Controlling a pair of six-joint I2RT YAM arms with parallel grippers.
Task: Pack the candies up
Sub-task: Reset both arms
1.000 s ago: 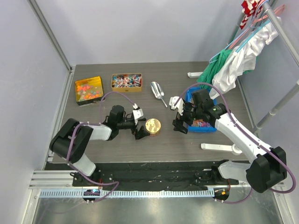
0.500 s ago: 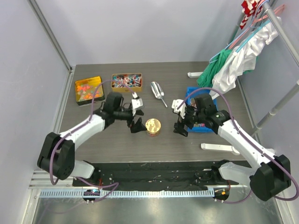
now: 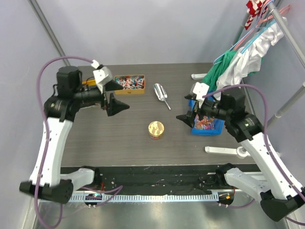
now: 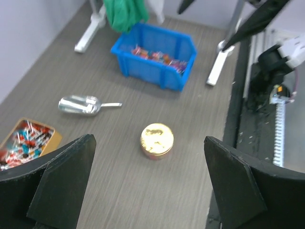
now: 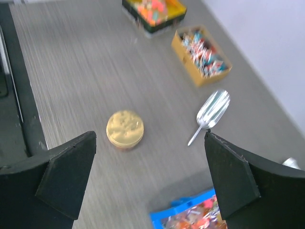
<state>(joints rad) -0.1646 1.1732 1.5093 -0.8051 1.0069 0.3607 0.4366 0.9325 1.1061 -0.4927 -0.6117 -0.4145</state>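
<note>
Both tools hang well above the tabletop, and neither holds anything. On the left arm, the left tool (image 3: 125, 97) has its fingers spread wide and points toward the middle of the tabletop. The right tool (image 3: 183, 107) is spread wide too and faces back toward it.

Between them, toward the far side, lies a metal scoop (image 3: 161, 93). Its long axis slants, with the bowl toward the far left and the thin handle toward the near right. The handle end looks nearer the right tool, so that arm seems better placed to take it.

Closer to the arm bases, also between the tools, sits a round gold tin (image 3: 156, 129) with its lid on.

The candies (image 5: 202, 50) are in three places:
- Wrapped ones fill an open tan box (image 3: 128, 90) just behind the left tool.
- Orange gummy pieces sit in a yellow tray (image 5: 177, 9) beside that box.
- A mixed lot lies in a blue bin (image 4: 152, 75) under the right arm.

No brand or writing can be read, and the embossing on the tin lid is too small to make out.
</note>
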